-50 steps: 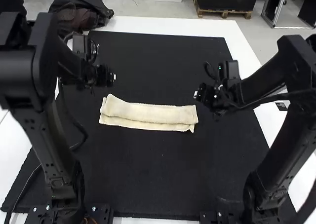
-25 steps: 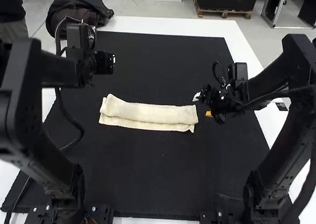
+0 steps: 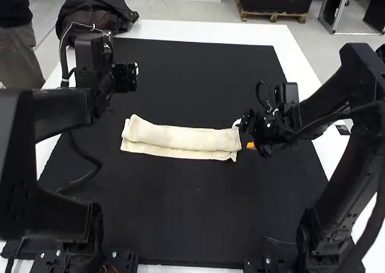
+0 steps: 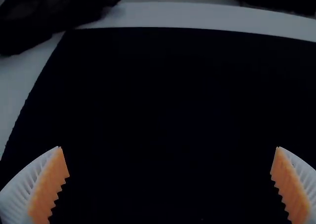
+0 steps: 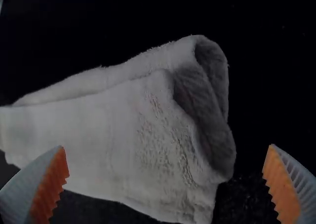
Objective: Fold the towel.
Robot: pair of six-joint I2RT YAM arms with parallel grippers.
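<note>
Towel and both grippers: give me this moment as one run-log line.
towel: folded into long strip on black mat | left gripper: open, away from towel | right gripper: open, near towel's right end

Left arm (image 3: 60, 113) bent, forearm angled forward, wrist raised; left end effector (image 3: 135, 76) well out ahead, pointing forward. Right arm (image 3: 325, 98) with elbow high, forearm sloping down and inward; right end effector (image 3: 245, 134) low, nearer middle, pointing inward. Wrist views: left end effector (image 4: 168, 147) spread wide, white ribbed fingers with orange pads (image 4: 48, 189) facing across gap; right end effector (image 5: 167, 147) likewise wide apart, grasping nothing.
</note>
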